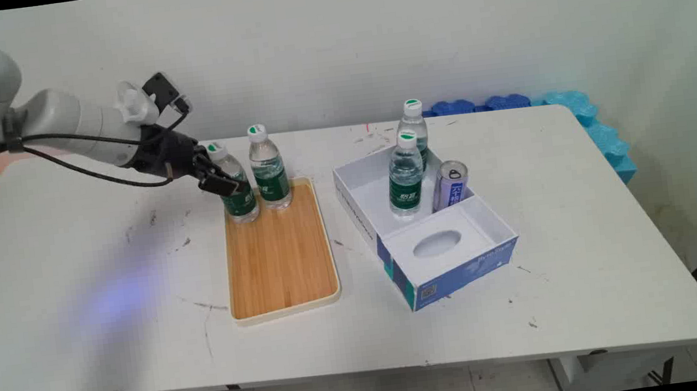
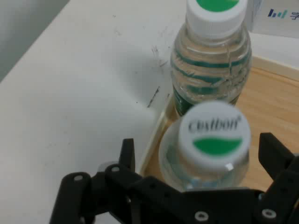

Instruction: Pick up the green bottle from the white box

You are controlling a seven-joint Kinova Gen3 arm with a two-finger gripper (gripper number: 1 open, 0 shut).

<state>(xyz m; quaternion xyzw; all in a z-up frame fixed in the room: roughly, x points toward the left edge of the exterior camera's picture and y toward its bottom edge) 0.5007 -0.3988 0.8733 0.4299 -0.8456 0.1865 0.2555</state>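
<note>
**Gripper spread around a water bottle at the tray's far left corner**

The black gripper (image 1: 219,176) reaches in from the left and sits at the near water bottle (image 1: 234,185), which stands upright on the wooden tray (image 1: 280,256) at its far left corner. In the main view the fingers overlap the bottle's shoulder and label, so that view alone does not settle whether they press on it. The hand view looks down on the same bottle's white cap with its green mark (image 2: 216,135) and shows the gripper (image 2: 201,156) spread, one finger (image 2: 127,154) on each side of the bottle, with a gap visible between each finger and the plastic. The bottle stands between the fingers, not pinched.

A second water bottle (image 1: 269,170) stands just beside the first on the tray, farther right in the main view; in the hand view it appears beyond the first one (image 2: 211,60), next to the tray's rim (image 2: 154,140).

The main view shows the rest of the white table (image 1: 70,286): a white and blue open box (image 1: 431,232) to the right of the tray, holding two more water bottles (image 1: 406,179) (image 1: 414,129) and a slim can (image 1: 450,185), and blue foam pieces (image 1: 582,113) at the far right edge
</note>
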